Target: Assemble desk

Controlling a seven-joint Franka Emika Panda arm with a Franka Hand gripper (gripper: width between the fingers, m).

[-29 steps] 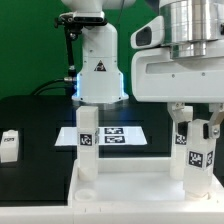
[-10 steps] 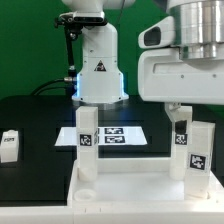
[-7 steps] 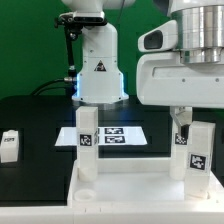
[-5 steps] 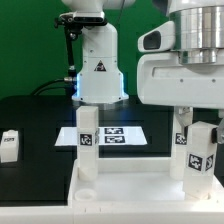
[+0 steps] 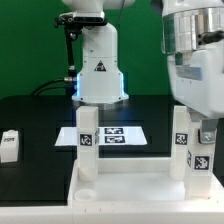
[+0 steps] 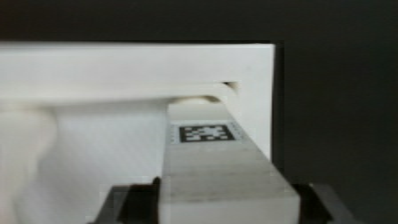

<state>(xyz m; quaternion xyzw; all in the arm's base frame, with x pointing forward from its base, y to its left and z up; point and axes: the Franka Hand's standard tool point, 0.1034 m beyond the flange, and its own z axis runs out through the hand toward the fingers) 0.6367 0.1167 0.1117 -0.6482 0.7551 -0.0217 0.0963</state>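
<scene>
white plastic makes up nearly everything here: the desk top (image 5: 130,195) is lying upturned like a shallow tray at the table's near edge, rim up, with three legs standing in it. one leg (image 5: 87,143) is sitting upright at the top's far corner on the exterior view's left, free of any grip, its tag facing the camera. another leg (image 5: 198,152) is standing at the far corner on the exterior view's right, and the gripper (image 5: 197,128) is coming down over the third leg, just in front of it, from above, its jaws narrowed onto the leg's sides; the wrist view is showing the leg (image 6: 217,160) held between the dark fingers (image 6: 128,203), its foot meeting the top's corner (image 6: 222,92). that hold probably serves to keep the leg straight while it is being seated or turned into its socket, though how firmly it is in i cannot tell. beyond the top, the marker board (image 5: 118,134) is lying flat on the black table (image 5: 35,120), and a small white part (image 5: 9,145) is waiting near the table's edge on the exterior view's left, well apart from the top. nothing else is lying inside the tray.
</scene>
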